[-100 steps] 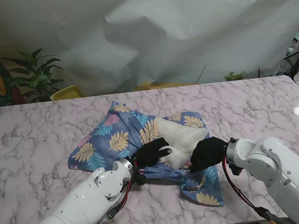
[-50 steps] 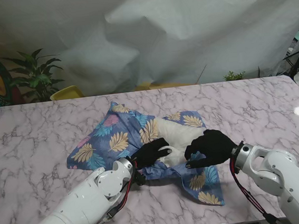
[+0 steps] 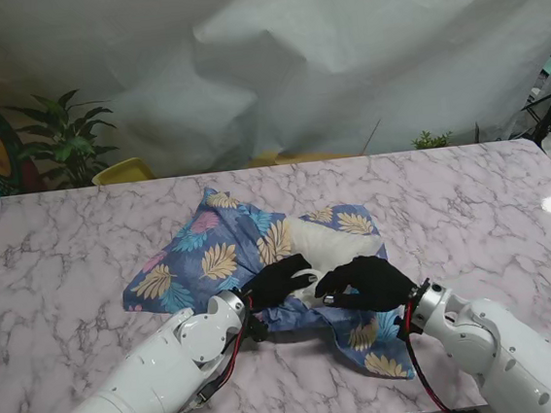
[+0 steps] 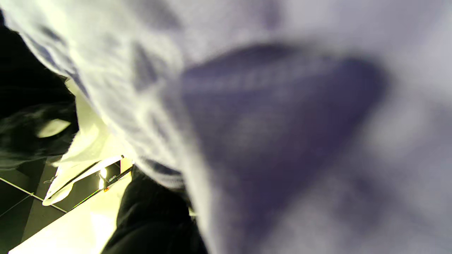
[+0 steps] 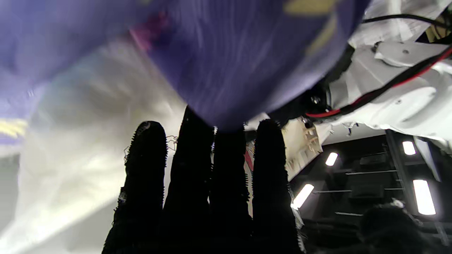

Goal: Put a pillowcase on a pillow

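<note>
Lying across the middle of the pink-veined marble table [image 3: 470, 197], the blue cotton pillowcase with its yellow and teal leaf print [image 3: 212, 256] is only partly on: the plump white pillow [image 3: 333, 250] shows bare at the open mouth of the case, to the right of the printed bulk, while the far end of the case lies flat and unfilled toward the left. Both black-gloved hands are at that mouth. The left hand [image 3: 278, 282] has its fingers curled at the lower hem, and its wrist view is smothered in blurred blue cloth, so it looks to be pinching the fabric, though I cannot tell for certain. The right hand [image 3: 366, 284] hovers just beside it over the pillow's near edge with fingers bent; its wrist view shows four dark fingers [image 5: 189, 183] straight and together under a fold of blue cloth, and whether anything is pinched there I cannot tell either. To do this step well, I'd judge the left should pin the hem down while the right takes the upper lip of the opening and draws it over the exposed corner, in short pulls, since slack cloth bunches and a soft pillow buckles when shoved. Behind the table hangs a creased white sheet backdrop [image 3: 339, 54], with a leafy green potted plant [image 3: 64, 139] at the far left.
</note>
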Controlling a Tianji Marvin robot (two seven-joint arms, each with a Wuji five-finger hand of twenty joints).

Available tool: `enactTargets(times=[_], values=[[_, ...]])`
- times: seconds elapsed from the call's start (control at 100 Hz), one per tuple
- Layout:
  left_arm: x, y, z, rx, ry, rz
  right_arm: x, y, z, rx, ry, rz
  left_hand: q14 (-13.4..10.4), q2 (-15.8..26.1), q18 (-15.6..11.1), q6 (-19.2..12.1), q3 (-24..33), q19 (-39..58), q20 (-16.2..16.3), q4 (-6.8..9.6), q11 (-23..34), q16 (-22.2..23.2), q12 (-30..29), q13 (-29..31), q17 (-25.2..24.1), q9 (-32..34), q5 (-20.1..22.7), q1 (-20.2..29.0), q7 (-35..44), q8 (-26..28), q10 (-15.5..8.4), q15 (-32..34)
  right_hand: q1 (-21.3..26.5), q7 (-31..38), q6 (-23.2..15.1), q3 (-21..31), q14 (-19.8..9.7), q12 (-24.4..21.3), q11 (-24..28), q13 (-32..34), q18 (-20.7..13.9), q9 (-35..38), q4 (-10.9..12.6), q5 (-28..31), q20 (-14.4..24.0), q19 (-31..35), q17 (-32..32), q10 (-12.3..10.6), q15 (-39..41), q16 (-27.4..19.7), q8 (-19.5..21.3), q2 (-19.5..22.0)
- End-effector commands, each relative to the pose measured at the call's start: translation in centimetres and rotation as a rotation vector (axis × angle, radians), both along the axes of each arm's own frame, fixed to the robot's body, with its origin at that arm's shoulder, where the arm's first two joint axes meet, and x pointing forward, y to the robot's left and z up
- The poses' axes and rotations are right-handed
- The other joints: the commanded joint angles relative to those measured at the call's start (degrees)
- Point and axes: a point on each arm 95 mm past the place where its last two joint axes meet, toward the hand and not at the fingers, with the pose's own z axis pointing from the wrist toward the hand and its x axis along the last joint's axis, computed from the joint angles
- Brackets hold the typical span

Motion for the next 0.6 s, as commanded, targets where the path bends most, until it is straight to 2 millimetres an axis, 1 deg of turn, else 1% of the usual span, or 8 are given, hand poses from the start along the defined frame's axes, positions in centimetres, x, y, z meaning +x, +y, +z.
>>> enactTargets(times=[0.0,0.08,0.24,0.31,0.39,0.43,0.48,0.59], values=[[-1.6,2.4,-3.7,0.088,0.091,0.018,0.2,0.4,-1.0,0.006,0.045,-0.014,3.1,4.09,5.61,4.74,5.78,-1.48,-1.22,2.5,4.76,-0.86,1.49,1.18,-1.92,3.85,0.3,5.44,4.43,1.86,0.94,-1.37,1.58,0.5,2.02,-2.05,1.38,-1.0,0.8,1.38,-1.66,1.22,1.13,1.57,-2.12,-1.55,1.01,0.96,-1.05,-1.43,-1.72,3.22],[-1.6,2.4,-3.7,0.087,0.091,0.019,0.5,0.5,-1.8,0.025,0.115,-0.025,3.1,4.09,5.61,4.76,5.77,-1.48,-1.23,2.5,4.74,-0.86,1.49,1.18,-1.92,3.79,0.26,5.44,4.41,1.85,0.96,-1.37,2.18,0.32,3.33,-2.77,2.95,-1.24,1.05,1.64,-0.52,1.36,1.17,1.97,-3.45,-2.73,1.99,2.28,-1.26,-2.07,-2.16,3.57],[-1.6,2.4,-3.7,0.088,0.09,0.019,0.7,0.0,-3.1,0.015,0.278,-0.095,3.1,4.09,5.61,4.82,5.82,-1.48,-1.23,2.52,4.77,-0.87,1.5,1.18,-1.92,3.77,0.24,5.52,4.42,1.87,0.94,-1.37,5.1,-0.38,8.81,-6.33,8.21,0.89,6.81,4.85,6.39,-0.68,1.26,0.55,-9.96,-2.59,11.0,5.83,-0.2,-3.81,-2.97,4.04],[-1.6,2.4,-3.7,0.089,0.091,0.02,0.6,-0.4,-3.5,0.033,0.399,-0.126,3.1,4.1,5.7,4.82,5.81,-1.56,-1.25,2.52,4.77,-0.87,1.5,1.15,-2.07,3.75,0.19,5.5,4.41,1.87,0.99,-1.38,6.66,-1.22,12.11,-7.52,11.75,3.31,11.09,7.34,10.62,-2.19,1.0,-0.34,-12.3,3.5,17.74,8.82,2.97,-2.74,-3.22,2.73],[-1.6,2.4,-3.7,0.09,0.092,0.02,0.5,-0.9,-3.5,0.032,0.511,-0.147,3.1,4.08,5.75,4.82,5.81,-1.57,-1.24,2.53,4.77,-0.87,1.51,1.14,-2.07,3.73,0.21,5.52,4.42,1.89,0.98,-1.39,7.96,-2.32,13.53,-8.86,13.21,5.87,14.67,11.94,14.42,-3.2,0.8,-2.12,-12.64,13.28,26.45,10.13,9.25,0.81,-3.1,1.89],[-1.6,2.4,-3.7,0.091,0.092,0.019,0.4,-1.2,-3.4,0.008,0.551,-0.153,3.07,4.07,5.76,4.84,5.84,-1.58,-1.24,2.54,4.78,-0.87,1.51,1.16,-2.07,3.74,0.24,5.56,4.44,1.89,0.95,-1.39,8.3,-2.7,13.62,-9.65,13.58,6.86,15.77,14.57,13.19,-3.11,0.78,-3.13,-10.21,19.74,29.56,9.93,12.51,3.01,-2.84,1.8],[-1.6,2.4,-3.7,0.092,0.092,0.018,0.5,-1.6,-3.3,-0.022,0.571,-0.161,3.06,4.05,5.77,4.84,5.8,-1.58,-1.24,2.52,4.79,-0.88,1.51,1.17,-2.07,3.75,0.24,5.53,4.44,1.9,0.97,-1.4,8.88,-2.17,13.55,-10.72,14.15,7.73,16.75,17.87,10.42,-1.21,0.86,-2.36,-3.65,27.36,32.23,10.06,16.34,5.46,-2.2,1.82],[-1.6,2.4,-3.7,0.096,0.09,0.015,0.7,-2.5,-2.6,-0.153,0.565,-0.14,3.1,4.04,5.77,4.86,5.8,-1.58,-1.23,2.52,4.79,-0.88,1.5,1.17,-2.07,3.76,0.27,5.53,4.43,1.88,0.98,-1.4,8.63,0.55,10.46,-12.38,13.02,8.39,17.57,19.07,-0.94,6.61,1.27,3.61,5.66,39.2,35.94,8.02,30.8,10.79,-1.07,3.56]])
